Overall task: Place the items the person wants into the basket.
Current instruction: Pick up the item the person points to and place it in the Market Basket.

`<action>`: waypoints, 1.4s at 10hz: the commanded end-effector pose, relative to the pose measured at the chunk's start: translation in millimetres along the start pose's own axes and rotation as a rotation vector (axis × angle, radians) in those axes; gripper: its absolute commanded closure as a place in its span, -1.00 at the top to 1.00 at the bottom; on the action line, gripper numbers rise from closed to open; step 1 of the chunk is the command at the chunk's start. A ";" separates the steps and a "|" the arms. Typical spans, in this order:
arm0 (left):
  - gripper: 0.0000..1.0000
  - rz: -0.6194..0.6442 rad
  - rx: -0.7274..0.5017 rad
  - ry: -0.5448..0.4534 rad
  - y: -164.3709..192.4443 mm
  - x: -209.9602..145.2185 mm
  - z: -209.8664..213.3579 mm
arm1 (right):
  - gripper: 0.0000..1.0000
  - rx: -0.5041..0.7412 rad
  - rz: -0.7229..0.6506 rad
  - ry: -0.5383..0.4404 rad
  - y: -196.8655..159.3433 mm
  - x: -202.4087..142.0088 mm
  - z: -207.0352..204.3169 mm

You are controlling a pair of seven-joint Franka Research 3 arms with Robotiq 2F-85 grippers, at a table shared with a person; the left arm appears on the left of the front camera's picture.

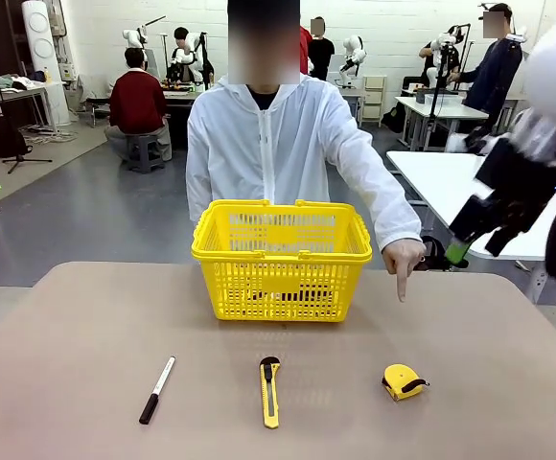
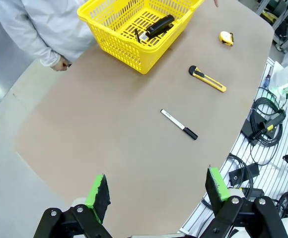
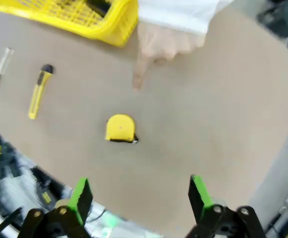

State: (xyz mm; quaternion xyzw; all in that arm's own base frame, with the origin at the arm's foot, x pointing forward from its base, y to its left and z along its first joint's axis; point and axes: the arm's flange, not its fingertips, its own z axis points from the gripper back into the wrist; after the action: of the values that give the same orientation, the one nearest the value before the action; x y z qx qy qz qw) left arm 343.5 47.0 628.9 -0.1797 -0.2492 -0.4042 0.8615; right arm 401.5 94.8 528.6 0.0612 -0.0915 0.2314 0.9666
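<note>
The yellow tape measure (image 1: 405,381) lies on the table's right front, also seen as the tape measure (image 3: 120,128) and the tape measure (image 2: 226,37). The person (image 1: 273,144) in a white jacket points a finger (image 1: 402,284) down at the table behind it; the pointing hand (image 3: 154,47) is close above it. The yellow basket (image 1: 280,259) stands mid-table; inside the basket (image 2: 115,43) lie a slim black pen (image 2: 137,35) and a chunkier black object (image 2: 160,26). My right gripper (image 3: 140,196) hangs open above the tape measure, raised at the right (image 1: 460,247). My left gripper (image 2: 157,191) is open, high over the table.
A white marker with a black cap (image 1: 157,390) and a yellow utility knife (image 1: 270,391) lie in the front row left of the tape measure. Cables and gear (image 2: 263,129) sit beyond the table's near edge. Other tables stand behind the person.
</note>
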 end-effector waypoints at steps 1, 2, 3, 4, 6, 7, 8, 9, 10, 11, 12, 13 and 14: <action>1.00 -0.017 -0.017 -0.015 1.0 -1.6 0.5 | 1.00 -0.121 -0.044 0.034 5.7 1.9 -39.5; 1.00 -0.017 -0.017 -0.015 1.0 -1.6 0.5 | 1.00 -0.112 -0.030 0.053 9.2 3.3 -52.4; 1.00 -0.017 -0.017 -0.015 1.0 -1.6 0.5 | 1.00 -0.084 -0.011 0.049 13.4 1.5 -61.2; 1.00 -0.017 -0.017 -0.015 1.0 -1.6 0.5 | 1.00 -0.058 -0.006 0.052 14.6 0.6 -66.6; 1.00 -0.017 -0.017 -0.015 1.0 -1.6 0.5 | 1.00 -0.072 0.004 0.067 13.1 0.1 -66.2; 1.00 -0.017 -0.017 -0.015 1.0 -1.6 0.5 | 1.00 -0.072 0.004 0.067 13.1 0.1 -66.2; 1.00 -0.017 -0.017 -0.015 1.0 -1.6 0.5 | 1.00 -0.072 0.004 0.067 13.1 0.1 -66.2; 1.00 -0.017 -0.017 -0.015 1.0 -1.6 0.5 | 1.00 -0.072 0.004 0.067 13.1 0.1 -66.2; 1.00 -0.017 -0.017 -0.015 1.0 -1.6 0.5 | 1.00 -0.072 0.004 0.067 13.1 0.1 -66.2; 1.00 -0.017 -0.017 -0.015 1.0 -1.6 0.5 | 1.00 -0.061 0.003 0.065 12.3 0.1 -66.4; 1.00 -0.017 -0.017 -0.015 1.0 -1.6 0.5 | 1.00 -0.074 -0.004 0.130 18.6 2.3 -85.1; 1.00 -0.017 -0.017 -0.015 1.0 -1.6 0.5 | 1.00 -0.087 -0.048 0.161 24.3 2.1 -103.2; 1.00 -0.017 -0.017 -0.015 1.0 -1.6 0.5 | 1.00 -0.089 -0.087 0.160 29.2 0.6 -120.0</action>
State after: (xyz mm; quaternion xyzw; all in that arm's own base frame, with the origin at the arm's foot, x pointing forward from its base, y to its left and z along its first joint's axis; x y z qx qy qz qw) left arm 343.5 47.1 628.9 -0.1798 -0.2492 -0.4040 0.8616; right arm 405.0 129.8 431.0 0.0217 -0.0268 0.2164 0.9757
